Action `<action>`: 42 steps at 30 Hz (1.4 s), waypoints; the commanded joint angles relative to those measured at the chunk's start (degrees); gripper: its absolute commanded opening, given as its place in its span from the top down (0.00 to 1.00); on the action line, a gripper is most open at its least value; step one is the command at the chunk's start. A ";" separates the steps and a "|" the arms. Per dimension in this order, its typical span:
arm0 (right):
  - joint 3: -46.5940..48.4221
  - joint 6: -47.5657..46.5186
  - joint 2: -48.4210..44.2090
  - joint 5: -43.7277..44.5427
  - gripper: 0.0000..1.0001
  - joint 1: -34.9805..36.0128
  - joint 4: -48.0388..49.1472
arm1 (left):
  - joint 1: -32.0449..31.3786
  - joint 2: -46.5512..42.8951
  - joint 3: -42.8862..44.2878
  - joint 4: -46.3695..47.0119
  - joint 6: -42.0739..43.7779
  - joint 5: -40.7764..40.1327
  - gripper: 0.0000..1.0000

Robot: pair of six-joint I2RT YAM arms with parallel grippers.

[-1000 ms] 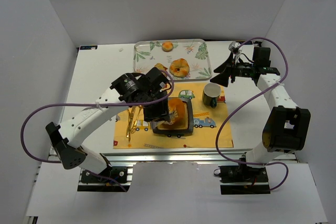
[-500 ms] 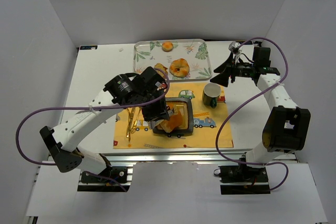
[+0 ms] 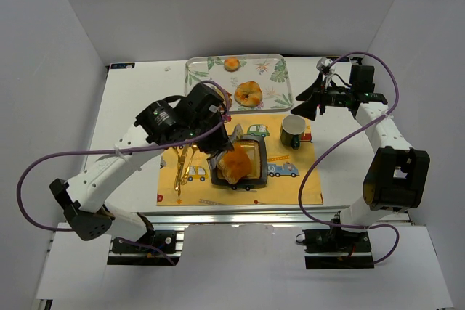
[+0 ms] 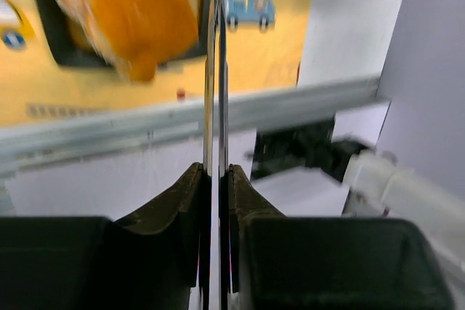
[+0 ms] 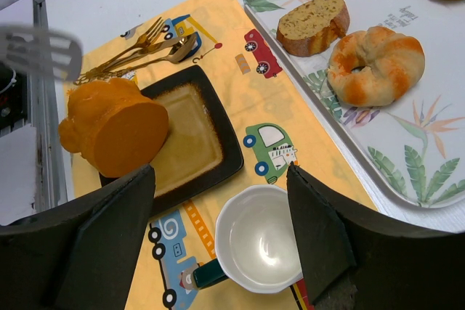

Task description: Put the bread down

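Observation:
The bread, a chunky orange-brown roll, lies on the near-left part of the black square plate and overhangs its rim. It also shows in the left wrist view and the right wrist view. My left gripper is shut on a thin pair of metal tongs, which shows edge-on between the fingers. The tongs' end hangs just left of the bread, apart from it. My right gripper is open and empty, high at the back right, above the mug.
A leaf-print tray at the back holds a ring-shaped pastry, a small bun and a brown slice. A dark green mug and gold cutlery lie on the yellow placemat. The table's metal front rail runs close by.
My left gripper has drawn back up and toward the back with the tongs. The bread, earlier half hidden under the gripper, now lies uncovered on the plate's near-left part. The right arm is still.

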 commanded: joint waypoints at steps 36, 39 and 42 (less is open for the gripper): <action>8.44 5.49 -2.37 28.65 0.11 7.64 -4.06 | 62.54 -4.28 -64.43 76.56 63.66 -4.89 0.45; 11.60 9.01 -1.32 34.18 0.11 8.78 -5.20 | 62.63 -5.87 -62.77 73.23 62.44 -4.36 0.40; 14.42 10.50 -0.17 36.91 0.11 9.67 -6.87 | 62.63 -7.80 -61.54 70.34 60.59 -2.61 0.24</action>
